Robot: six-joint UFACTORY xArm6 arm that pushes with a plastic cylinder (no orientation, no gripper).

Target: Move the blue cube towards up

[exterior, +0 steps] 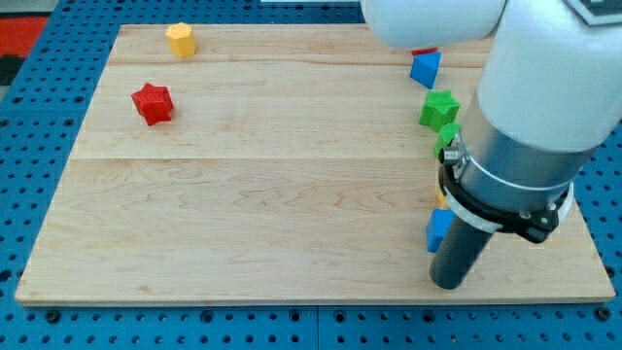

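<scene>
The blue cube [437, 230] lies near the board's lower right, partly hidden behind my dark rod. My tip [449, 285] rests on the board just below the cube and slightly to its right, close to the board's bottom edge. I cannot tell whether the rod touches the cube. The arm's grey and white body covers the board's right side above the rod.
Just above the cube a yellow sliver [440, 198] peeks out from under the arm. Higher up are a green block [448, 135], a green star [439, 107], a blue wedge [425, 68] and a red block [424, 50]. A red star [153, 103] and a yellow block [180, 39] lie at the upper left.
</scene>
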